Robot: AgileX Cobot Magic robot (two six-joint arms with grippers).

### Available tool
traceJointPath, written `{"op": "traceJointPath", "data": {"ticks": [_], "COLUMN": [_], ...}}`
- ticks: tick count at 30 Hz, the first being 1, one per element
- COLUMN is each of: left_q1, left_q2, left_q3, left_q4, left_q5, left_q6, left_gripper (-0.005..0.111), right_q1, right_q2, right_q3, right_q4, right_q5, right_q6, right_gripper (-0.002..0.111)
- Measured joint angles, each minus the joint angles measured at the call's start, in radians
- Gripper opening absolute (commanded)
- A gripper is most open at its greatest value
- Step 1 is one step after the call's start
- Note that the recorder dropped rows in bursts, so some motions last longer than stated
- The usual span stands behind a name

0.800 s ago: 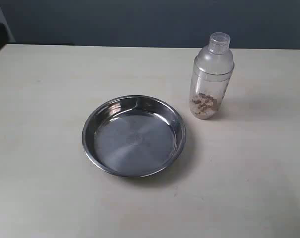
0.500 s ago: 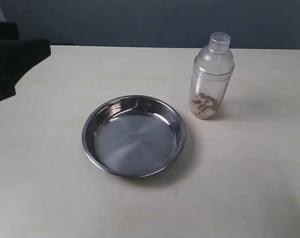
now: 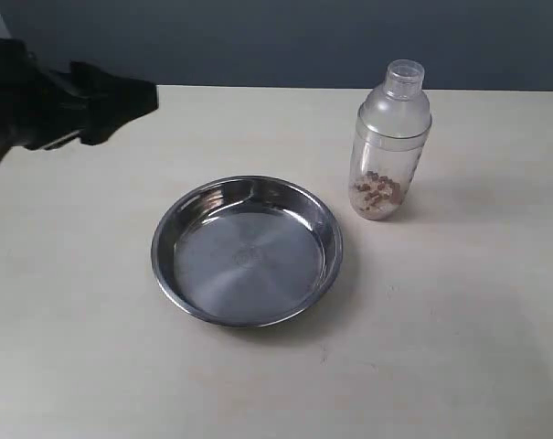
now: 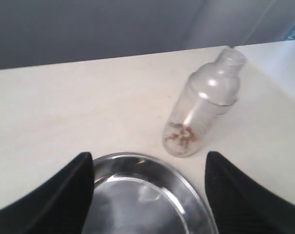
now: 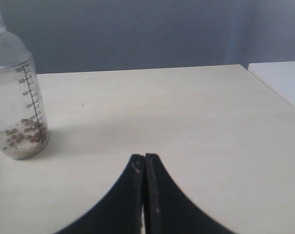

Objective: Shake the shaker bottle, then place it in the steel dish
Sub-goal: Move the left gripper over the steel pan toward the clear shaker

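The shaker bottle [image 3: 390,142] stands upright on the table, right of and behind the steel dish [image 3: 247,251], with brown granules at its bottom. My left gripper [image 3: 134,96] comes in from the far left, above the table and well short of both. In the left wrist view its jaws stand part open, and my left gripper [image 4: 149,163] frames the dish rim [image 4: 186,183], with the bottle [image 4: 201,117] beyond. My right gripper [image 5: 145,158] is shut on nothing, well above the table, with the bottle [image 5: 18,97] off to one side. It is out of the exterior view.
The beige table [image 3: 459,302] stretches around the dish and bottle, with a dark blue wall behind it. A table edge [image 5: 274,95] and a white surface [image 5: 284,73] show in the right wrist view.
My left arm has come further into the exterior view from the left, toward the dish and bottle. The bottle and the dish have not moved.
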Motion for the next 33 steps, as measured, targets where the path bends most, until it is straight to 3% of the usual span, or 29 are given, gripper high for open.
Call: {"op": "traceJointPath", "data": {"ticks": [3,7,10,15,23,33], "left_q1": [-0.064,-0.198,-0.288,-0.341,-0.343,-0.343], "left_q2": [0.091,0.168,0.234,0.422,0.681,0.877], "left_q3": [-0.004,-0.010,-0.002,0.055,0.063,-0.075], "left_q4": [-0.342,-0.828,-1.096,-1.179,-1.199,-1.149], "left_q5": [-0.110,-0.203,-0.213,-0.318,-0.621,-0.680], "left_q6": [0.429,1.056,1.291,1.400,1.494,1.511], "left_gripper": [0.062,0.062,0.064,0.066,0.070,0.071], "right_q1": [0.000,0.000,0.000,0.000,0.000,0.000], "right_q2": [0.000,0.000,0.000,0.000,0.000,0.000], "right_q3": [0.000,0.000,0.000,0.000,0.000,0.000], "right_q4": [0.000,0.000,0.000,0.000,0.000,0.000], "right_q5": [0.000,0.000,0.000,0.000,0.000,0.000], "right_q6": [0.000,0.000,0.000,0.000,0.000,0.000], "right_gripper": [-0.001,-0.001,-0.001,-0.001,-0.001,-0.001]}}
